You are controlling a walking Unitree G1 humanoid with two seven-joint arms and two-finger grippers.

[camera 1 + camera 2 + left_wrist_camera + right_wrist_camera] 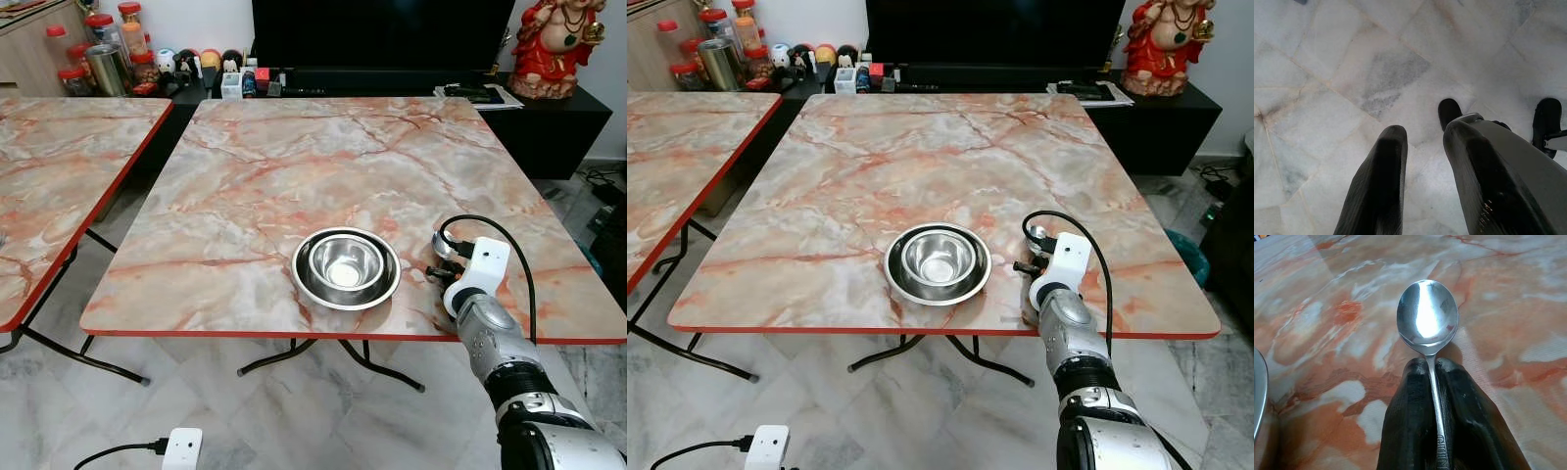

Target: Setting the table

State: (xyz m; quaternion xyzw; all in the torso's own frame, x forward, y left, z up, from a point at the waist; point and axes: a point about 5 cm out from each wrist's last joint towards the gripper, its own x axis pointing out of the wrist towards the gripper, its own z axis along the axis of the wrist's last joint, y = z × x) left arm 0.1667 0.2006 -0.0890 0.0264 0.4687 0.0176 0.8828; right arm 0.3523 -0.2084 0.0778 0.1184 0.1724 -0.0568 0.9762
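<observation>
The right end effector [1437, 382] is clenched on the handle of a single steel spoon [1426, 316], its bowl facing up just above the marble-patterned surface [255, 166] — stamped letters run along the handle, too cut off to read. Just to the left of it sit two steel bowls [346, 266], one nested inside the other, near the surface's front edge. The right arm reaches over that red-trimmed front edge, a black cable looping at its wrist. The left end effector [1422, 161] hangs over the pale tiled floor [1327, 73], fingers slightly apart and holding nothing. Beyond the bowls, past the far edge, stand a dark television [382, 34], a red figurine [556, 44] and several red-lidded jars [98, 44]; a second marble-topped surface [59, 176] stands well to the bowls' left.
</observation>
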